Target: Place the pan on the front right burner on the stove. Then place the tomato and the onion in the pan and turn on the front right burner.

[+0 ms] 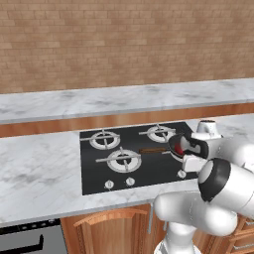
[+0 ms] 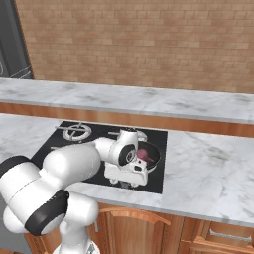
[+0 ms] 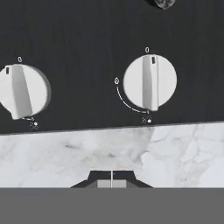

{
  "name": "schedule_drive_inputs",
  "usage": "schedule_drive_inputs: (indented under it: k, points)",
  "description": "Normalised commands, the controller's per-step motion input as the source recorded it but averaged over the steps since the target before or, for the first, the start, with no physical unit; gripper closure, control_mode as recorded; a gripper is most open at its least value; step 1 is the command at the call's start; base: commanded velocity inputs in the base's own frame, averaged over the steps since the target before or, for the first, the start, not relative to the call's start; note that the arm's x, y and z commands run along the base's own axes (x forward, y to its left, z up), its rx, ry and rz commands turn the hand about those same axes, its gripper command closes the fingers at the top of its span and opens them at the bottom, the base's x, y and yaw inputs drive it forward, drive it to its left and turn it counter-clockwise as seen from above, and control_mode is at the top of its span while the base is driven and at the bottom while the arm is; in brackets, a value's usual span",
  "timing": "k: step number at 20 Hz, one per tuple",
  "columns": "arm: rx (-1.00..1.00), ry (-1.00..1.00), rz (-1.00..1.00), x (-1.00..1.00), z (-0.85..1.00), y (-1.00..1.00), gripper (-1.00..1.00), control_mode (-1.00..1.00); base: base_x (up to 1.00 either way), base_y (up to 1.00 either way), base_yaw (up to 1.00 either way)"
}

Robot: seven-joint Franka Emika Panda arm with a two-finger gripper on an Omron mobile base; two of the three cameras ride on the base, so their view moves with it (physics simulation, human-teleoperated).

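The marble desk [image 1: 39, 168] carries the black stove [image 1: 94, 173]; on the stove's front right burner sits the pan [image 2: 153, 159], its wooden handle [image 1: 153, 150] reaching toward the stove's middle; the onion [image 2: 144, 155] lies inside the pan, the tomato [image 1: 179, 148] beside it; the pincer [image 3: 111, 175], clenched on nothing, hovers over the stove's front edge, just short of a white knob [image 3: 150, 82] pointing at its zero mark.

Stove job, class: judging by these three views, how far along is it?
Done: the pan sits on the stove with the tomato and onion inside. In hand: the shut gripper hovers before a knob pointing at zero. Left: turning it on.
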Motion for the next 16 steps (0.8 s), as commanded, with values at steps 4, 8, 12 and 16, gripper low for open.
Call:
schedule_drive_inputs:
  k: [4, 8, 12, 16]
  points:
    - [0.05, 0.0, 0.17, 0.12, -0.05, 0.0, 1.0, -1.0, 0.0, 0.0, 0.0]
    - [0.0, 0.0, 0.14, 0.01, -0.07, 0.0, 1.0, -1.0, 0.0, 0.0, 0.0]
    - [0.0, -0.03, 0.12, 0.0, -0.12, 0.0, 1.0, -1.0, 0.0, 0.0, 0.0]
    - [0.01, -0.1, 0.09, 0.0, -0.09, 0.0, 1.0, -1.0, 0.0, 0.0, 0.0]
